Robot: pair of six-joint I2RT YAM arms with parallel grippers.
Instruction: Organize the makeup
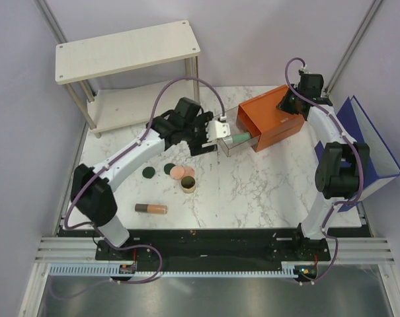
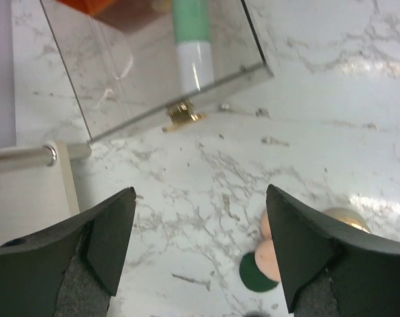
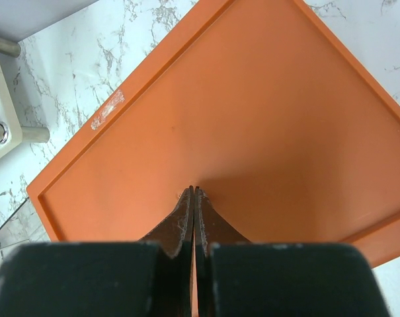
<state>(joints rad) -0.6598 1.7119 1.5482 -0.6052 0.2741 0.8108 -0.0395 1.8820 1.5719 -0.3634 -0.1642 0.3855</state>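
Top view: the mint-green tube [image 1: 240, 139] lies in the clear drawer [image 1: 227, 148]; discs [image 1: 168, 170], jar [image 1: 188, 183] and tan tube [image 1: 151, 208] sit mid-counter [image 1: 252, 191]. Left wrist: left fingers [image 2: 110, 241] spread wide, empty, near the drawer front; a bump could shove it shut. Right wrist: right fingers [image 3: 184, 218] closed, empty, resting on the orange box [image 3: 252, 112]; the drawer's back is hidden.

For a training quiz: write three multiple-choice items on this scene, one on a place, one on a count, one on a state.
1. The mint-green tube lies: A on the table; B in the clear drawer; C in the left pincer.
2. Count of dark green discs on the table: A one; B two; C four.
3. The left pincer is: A open, empty; B shut on a disc; C shut on the tube.

B: the tube shows inside the drawer's walls. B: two show from above. A: jaws wide apart, nothing between.
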